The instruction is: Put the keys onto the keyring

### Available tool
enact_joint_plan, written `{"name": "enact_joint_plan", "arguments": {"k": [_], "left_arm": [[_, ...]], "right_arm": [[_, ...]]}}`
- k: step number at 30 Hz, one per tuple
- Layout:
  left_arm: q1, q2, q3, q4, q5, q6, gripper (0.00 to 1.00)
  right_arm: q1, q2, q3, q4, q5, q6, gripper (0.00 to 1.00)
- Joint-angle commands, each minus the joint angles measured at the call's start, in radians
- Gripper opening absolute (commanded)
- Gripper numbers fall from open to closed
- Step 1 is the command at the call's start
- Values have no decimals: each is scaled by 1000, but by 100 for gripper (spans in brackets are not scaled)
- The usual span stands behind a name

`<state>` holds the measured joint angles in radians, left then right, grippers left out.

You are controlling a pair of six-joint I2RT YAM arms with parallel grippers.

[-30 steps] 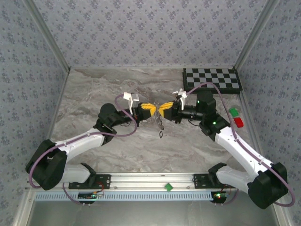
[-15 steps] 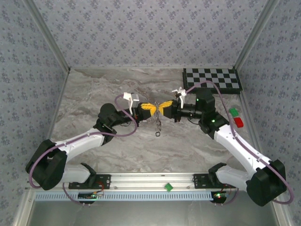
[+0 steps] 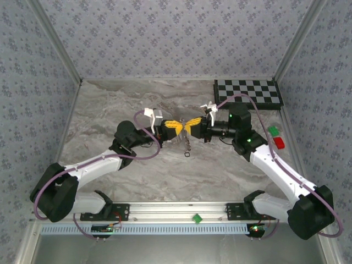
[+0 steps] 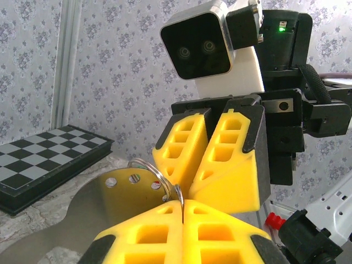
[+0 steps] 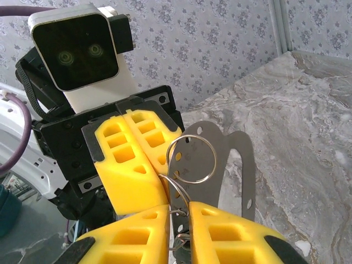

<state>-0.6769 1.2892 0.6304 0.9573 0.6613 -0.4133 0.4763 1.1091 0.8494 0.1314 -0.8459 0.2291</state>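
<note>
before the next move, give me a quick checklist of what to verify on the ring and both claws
1. Left claw shut on the ring: ok.
2. Right claw closed on thin metal, and which piece it pinches, if any: cannot tell.
3. Ring held above the table, between both claws: ok.
4. Flat holed metal piece threaded onto the ring: cannot tell.
5. Small loop below the claws, hanging or lying on the table: cannot tell.
</note>
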Motion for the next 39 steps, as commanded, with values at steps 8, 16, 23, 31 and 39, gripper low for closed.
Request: {"name": "enact_joint_plan", "arguments": {"k": [8,16,23,31,39], "left_arm": [[-13,15,21,57,19,-2,0],[-12,13,18,59,22,-1,0],[-12,9,17,60,23,-1,0],[-12,2,13,67,22,-4,0],[-13,10,18,70,45,-8,0]], "right_arm": [[26,1,33,17,-88,7,19],[-1,-5,29,47,-96,45,21],[-16,-18,13,56,-47,56,32],[-20,-14,21,-9,25,25,29],[-9,5,34,-6,-37,12,25]]}}
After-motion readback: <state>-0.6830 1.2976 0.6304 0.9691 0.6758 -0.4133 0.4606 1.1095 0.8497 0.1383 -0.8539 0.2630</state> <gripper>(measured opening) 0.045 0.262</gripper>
